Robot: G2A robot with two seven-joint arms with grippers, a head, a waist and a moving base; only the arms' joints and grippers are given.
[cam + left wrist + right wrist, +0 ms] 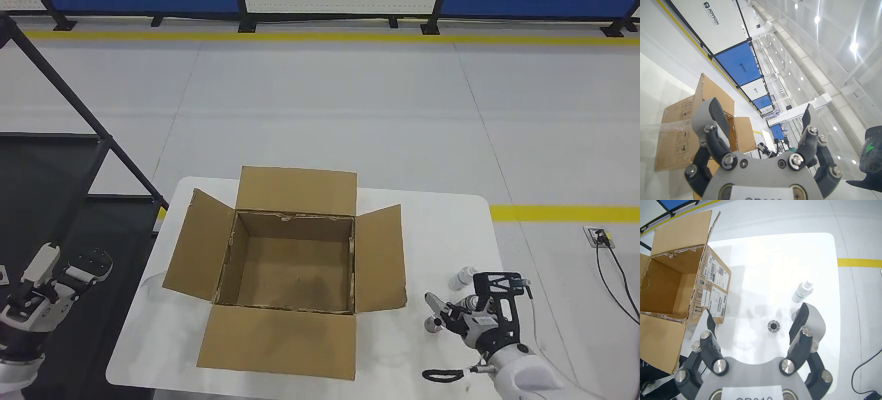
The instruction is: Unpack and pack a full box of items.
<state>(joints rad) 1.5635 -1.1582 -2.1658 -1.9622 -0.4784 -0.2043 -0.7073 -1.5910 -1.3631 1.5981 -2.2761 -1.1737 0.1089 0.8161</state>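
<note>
Right gripper (756, 315): fingers spread wide, nothing held. It hangs over the white table (450, 225), at the near corner on that arm's side, pointing down at the tabletop.

Small metal ring (773, 326): a slotted silver sleeve with a dark bore, sitting on the table in line with the gap between the right gripper's fingers. It is nearer the outer finger, and neither pad touches it.

Spray bottle (802, 292): small, white, with a pale label band. It stands just beyond the tip of the right gripper's outer finger, apart from the ring. It stands upright.

Cardboard box (295, 265): on the table to the inner side of the right gripper, near its inner finger but clear of it. All four flaps are folded outward and bare cardboard floor shows inside. The wall facing the gripper carries printed labels and handling symbols.

Left gripper (761, 106): fingers also spread wide, nothing between them. It sits off the table's edge on the far side of the box from the right gripper, tilted upward toward the hall ceiling. The box's outer wall is beyond one finger, well apart.
</note>
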